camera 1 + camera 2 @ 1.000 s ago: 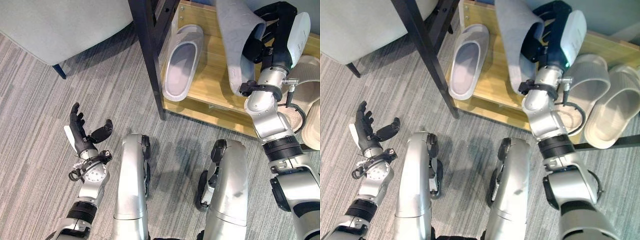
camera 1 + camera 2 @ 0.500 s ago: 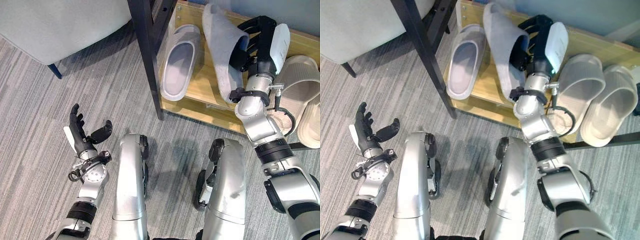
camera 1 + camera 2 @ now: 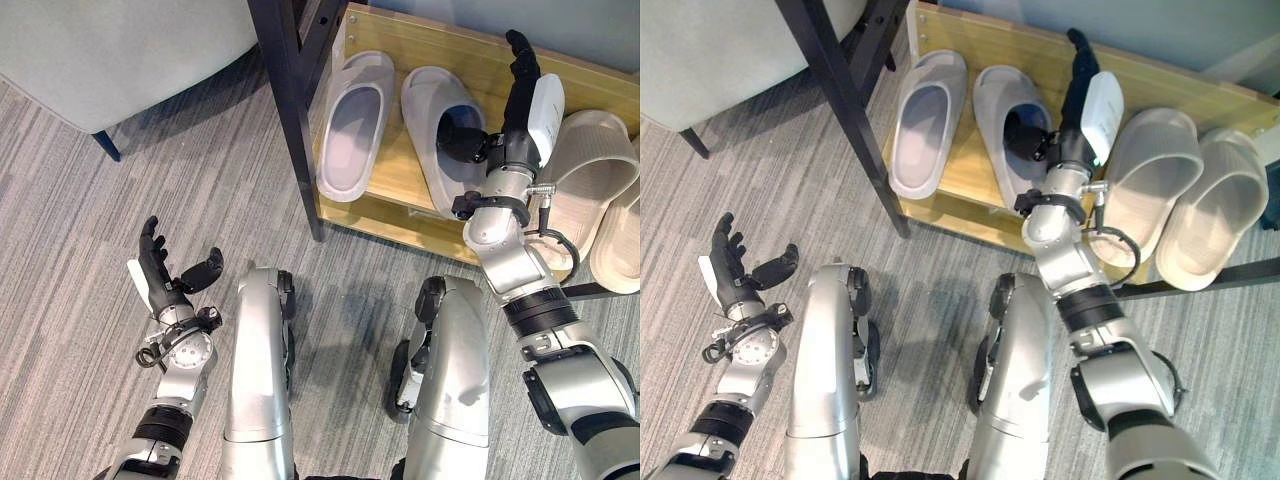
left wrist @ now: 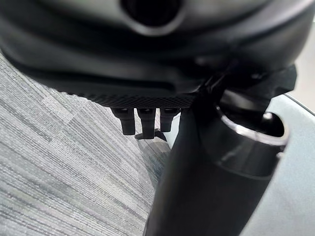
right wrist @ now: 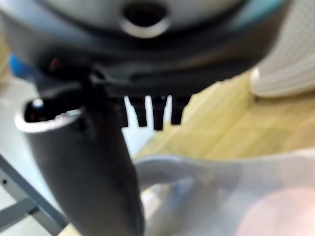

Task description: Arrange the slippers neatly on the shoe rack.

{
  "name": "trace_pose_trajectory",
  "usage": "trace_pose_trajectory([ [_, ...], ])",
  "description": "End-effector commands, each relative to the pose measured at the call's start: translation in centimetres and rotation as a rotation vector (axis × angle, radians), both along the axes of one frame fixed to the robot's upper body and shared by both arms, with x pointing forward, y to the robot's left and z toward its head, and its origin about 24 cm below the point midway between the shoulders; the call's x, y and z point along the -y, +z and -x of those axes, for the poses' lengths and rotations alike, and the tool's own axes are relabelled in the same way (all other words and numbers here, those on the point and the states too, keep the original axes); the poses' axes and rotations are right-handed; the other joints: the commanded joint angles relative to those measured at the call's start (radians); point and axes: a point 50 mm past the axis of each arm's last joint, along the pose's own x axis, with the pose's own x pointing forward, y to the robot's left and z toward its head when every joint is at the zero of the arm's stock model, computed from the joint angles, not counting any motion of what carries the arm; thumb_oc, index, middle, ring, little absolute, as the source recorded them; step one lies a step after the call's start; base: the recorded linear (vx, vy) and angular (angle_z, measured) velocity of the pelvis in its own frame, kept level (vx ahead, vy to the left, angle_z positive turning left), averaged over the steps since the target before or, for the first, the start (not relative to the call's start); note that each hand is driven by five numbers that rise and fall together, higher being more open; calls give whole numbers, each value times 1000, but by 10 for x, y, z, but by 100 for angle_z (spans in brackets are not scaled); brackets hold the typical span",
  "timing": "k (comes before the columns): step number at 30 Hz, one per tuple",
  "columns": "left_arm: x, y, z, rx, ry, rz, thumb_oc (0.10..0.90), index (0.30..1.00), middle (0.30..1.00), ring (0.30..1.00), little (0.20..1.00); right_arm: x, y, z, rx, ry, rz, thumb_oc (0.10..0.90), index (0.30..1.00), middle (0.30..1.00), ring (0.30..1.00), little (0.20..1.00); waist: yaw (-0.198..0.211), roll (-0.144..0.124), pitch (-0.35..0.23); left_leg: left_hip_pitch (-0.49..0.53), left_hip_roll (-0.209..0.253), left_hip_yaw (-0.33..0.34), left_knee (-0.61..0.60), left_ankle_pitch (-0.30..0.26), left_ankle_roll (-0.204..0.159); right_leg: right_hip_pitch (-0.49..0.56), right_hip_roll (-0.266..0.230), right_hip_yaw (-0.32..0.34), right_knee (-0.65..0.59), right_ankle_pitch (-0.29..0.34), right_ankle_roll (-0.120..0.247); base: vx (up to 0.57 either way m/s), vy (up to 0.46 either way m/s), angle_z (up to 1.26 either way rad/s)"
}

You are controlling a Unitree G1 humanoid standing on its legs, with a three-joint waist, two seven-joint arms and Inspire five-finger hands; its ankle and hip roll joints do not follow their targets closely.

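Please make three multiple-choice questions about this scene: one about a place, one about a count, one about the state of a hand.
1. Where does the second grey slipper lie?
A. on the carpet
B. on the shoe rack, beside the other grey slipper
C. in the left hand

2. How many slippers are on the rack?
A. two
B. three
C. four

3. How is the right hand?
A. open, fingers straight, thumb over the slipper's opening
B. curled round a beige slipper
C. resting on the carpet

Answers: 1 B, both grey slippers lie side by side on the wood. 2 C, two grey and two beige slippers. 3 A, its fingers point straight up the rack.
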Motion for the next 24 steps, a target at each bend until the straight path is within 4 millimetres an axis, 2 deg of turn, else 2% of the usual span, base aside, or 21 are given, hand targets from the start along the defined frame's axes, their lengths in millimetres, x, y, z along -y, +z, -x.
trace_pose_trajectory([
  [1,0,25,-3,121,-21,-44,800,900,900,900,900,-5,59,18,273,72,-22,800,900,900,900,900,34,1,-35,19,-37,-46,30,-46,11,-55,-4,28,-7,54,-46,0,0,0],
  [10,0,20,0,87,-68,-103,800,900,900,900,900,-2,45,37,299,186,-19,800,900,900,900,900,25,1,-35,19,-38,-44,25,-41,11,-55,-2,31,-7,54,-42,0,0,0],
  [24,4,11,6,23,-90,-228,800,900,900,900,900,-2,54,66,465,208,-12,800,900,900,900,900,18,8,-35,19,-36,-36,22,-37,12,-55,0,40,-5,56,-40,0,0,0],
])
